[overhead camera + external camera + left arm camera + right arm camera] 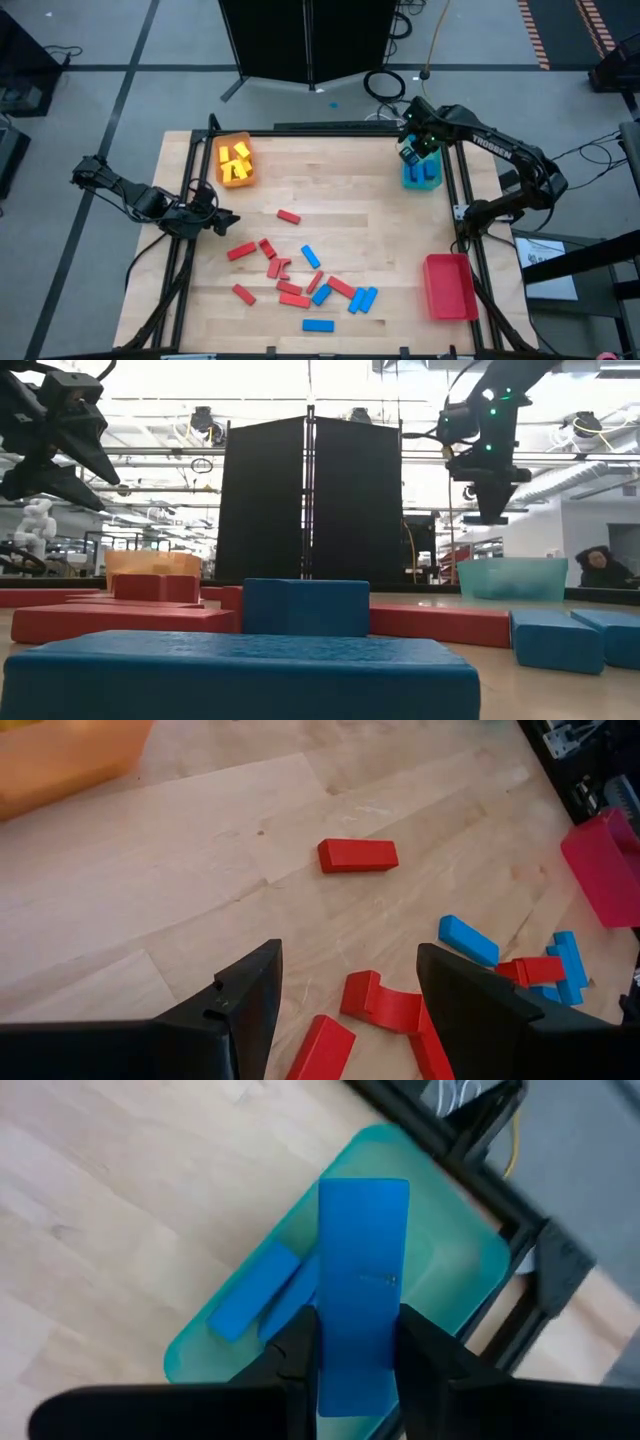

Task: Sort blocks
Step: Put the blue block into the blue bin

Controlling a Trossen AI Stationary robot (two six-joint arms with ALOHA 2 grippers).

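Blue block (240, 670), nearest the low camera: flat brick lying on the counter (340, 200), its near face filling most of the frame's foot from the left, right end in view.
Counter: pale wood in a dark frame.
Red tray (449, 285): right front edge.
Orange tray (234, 161): far left corner, holding yellow blocks (236, 158).
Teal tray (440, 1270): far right corner, holding two blue bricks, partly hidden.
Loose blocks (300, 275): red and blue, scattered across the counter's near middle; some overlap, count unclear.
Right gripper (358, 1335): over the teal tray, fingers clenched on a held blue block (362, 1300), smooth, solid blue, upright.
Left gripper (350, 990): at the left edge above the counter, fingers spread, empty.
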